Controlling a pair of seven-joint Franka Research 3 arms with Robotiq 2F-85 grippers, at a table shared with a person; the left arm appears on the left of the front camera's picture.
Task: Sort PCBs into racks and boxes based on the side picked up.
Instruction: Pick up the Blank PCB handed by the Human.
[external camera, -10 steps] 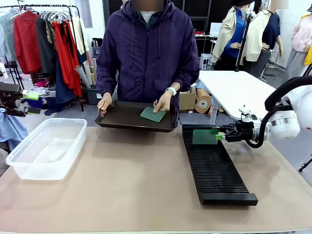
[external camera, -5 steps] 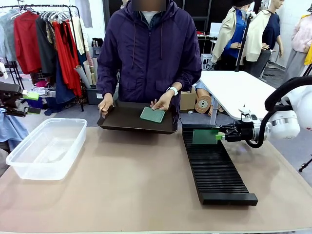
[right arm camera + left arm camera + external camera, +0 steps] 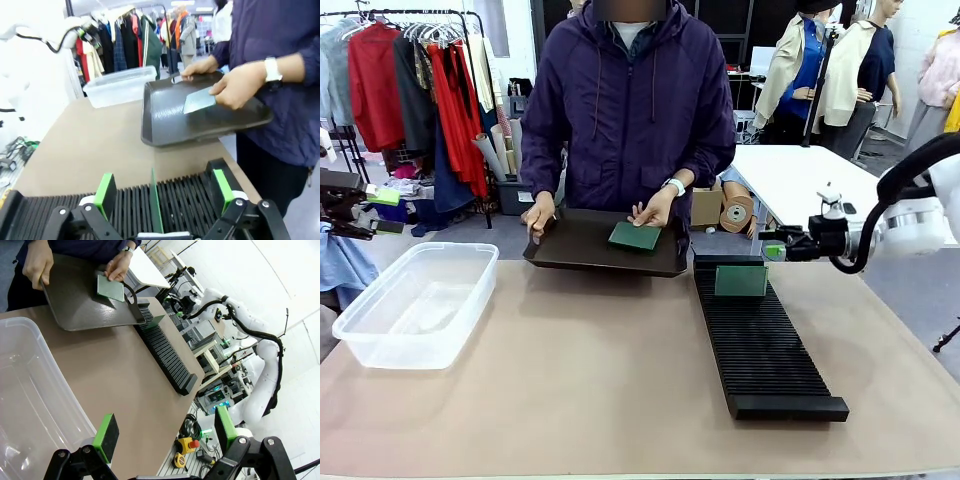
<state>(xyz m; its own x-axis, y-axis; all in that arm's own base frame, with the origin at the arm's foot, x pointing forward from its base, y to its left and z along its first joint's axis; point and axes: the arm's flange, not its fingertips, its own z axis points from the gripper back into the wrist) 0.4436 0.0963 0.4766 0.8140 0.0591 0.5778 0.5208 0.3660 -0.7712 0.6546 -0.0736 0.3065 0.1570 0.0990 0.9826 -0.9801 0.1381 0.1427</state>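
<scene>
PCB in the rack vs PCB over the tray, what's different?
Pose: the rack PCB stands upright on edge in a slot of the rack; the tray PCB is held tilted over the tray. Contact: the rack PCB stands untouched; the person's hand touches the tray PCB. Both are thin green rectangular boards.

I'm looking across a tan matte tabletop [image 3: 570, 380] in the fg. At back L, a black clothes rack w/ red and grey garments [image 3: 445, 90] is standing on grey floor [image 3: 920, 290]. At back R, a white rectangular table [image 3: 810, 180] is catching bright light, w/ brown cardboard rolls [image 3: 735, 212] beside it.
</scene>
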